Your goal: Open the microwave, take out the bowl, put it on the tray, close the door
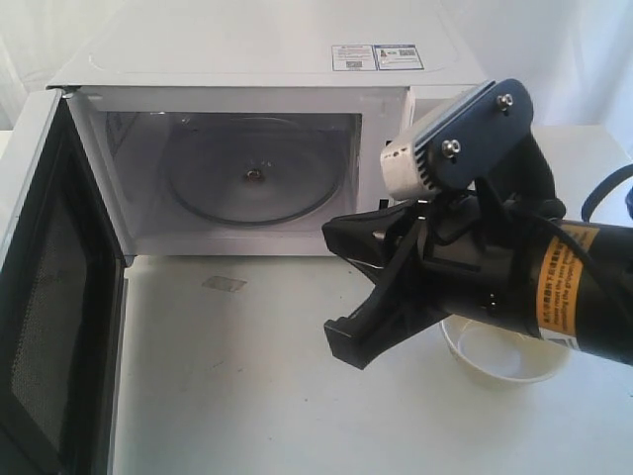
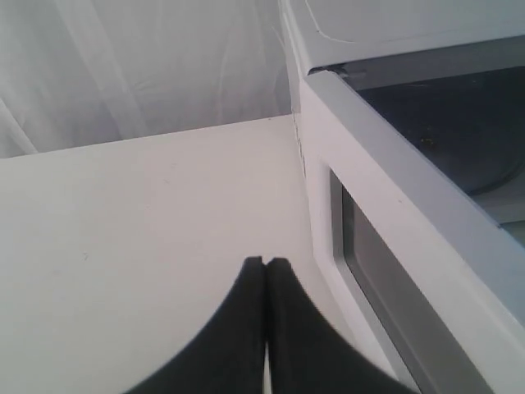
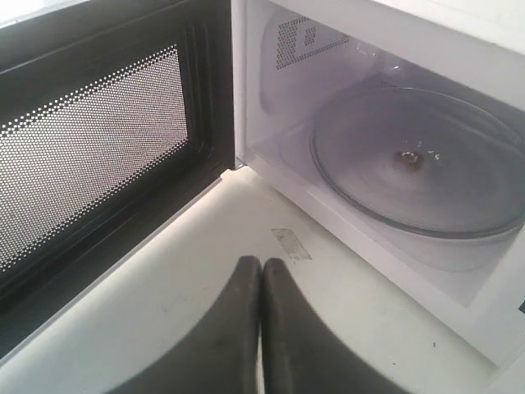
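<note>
White microwave [image 1: 257, 59] with its door [image 1: 49, 297] swung wide. The cream bowl [image 1: 504, 361] sits on the table [image 1: 247, 396] in front, partly hidden by the right arm [image 1: 584, 287]. Right pincer [image 3: 262, 264] and left pincer [image 2: 267, 263] are pinched closed, empty.

White tabletop [image 1: 247, 396], pale backdrop [image 2: 123, 66], prob. fabric drape, bright even light

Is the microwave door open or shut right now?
Open. The door stands wide, baring the empty glass turntable inside the microwave.
</note>
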`<act>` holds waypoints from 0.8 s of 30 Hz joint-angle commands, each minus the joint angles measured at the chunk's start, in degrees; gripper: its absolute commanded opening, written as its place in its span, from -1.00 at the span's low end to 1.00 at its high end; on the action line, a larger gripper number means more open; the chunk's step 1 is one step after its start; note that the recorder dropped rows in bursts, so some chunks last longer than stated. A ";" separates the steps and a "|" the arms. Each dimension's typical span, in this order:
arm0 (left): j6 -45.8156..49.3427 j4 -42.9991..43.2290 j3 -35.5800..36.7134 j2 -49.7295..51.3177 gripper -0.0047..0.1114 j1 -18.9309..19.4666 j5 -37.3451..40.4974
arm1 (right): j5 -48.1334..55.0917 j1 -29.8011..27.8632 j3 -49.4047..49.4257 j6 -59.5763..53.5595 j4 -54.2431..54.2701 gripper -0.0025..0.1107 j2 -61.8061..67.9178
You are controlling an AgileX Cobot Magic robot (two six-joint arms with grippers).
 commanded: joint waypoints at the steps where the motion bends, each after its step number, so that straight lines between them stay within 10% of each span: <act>1: -0.47 -2.26 -0.49 0.29 -0.92 -0.44 -1.02 | 0.25 -0.04 -0.20 -0.55 -0.45 -0.96 -0.14; 9: 1.59 -2.26 -6.49 5.76 -0.92 -0.44 2.32 | 2.57 -0.04 -0.20 -2.70 -0.45 -0.96 -0.16; 24: 1.71 -2.15 -28.65 32.59 -0.92 -0.44 37.78 | 8.02 -0.04 -0.20 -3.56 -0.67 -0.96 -0.16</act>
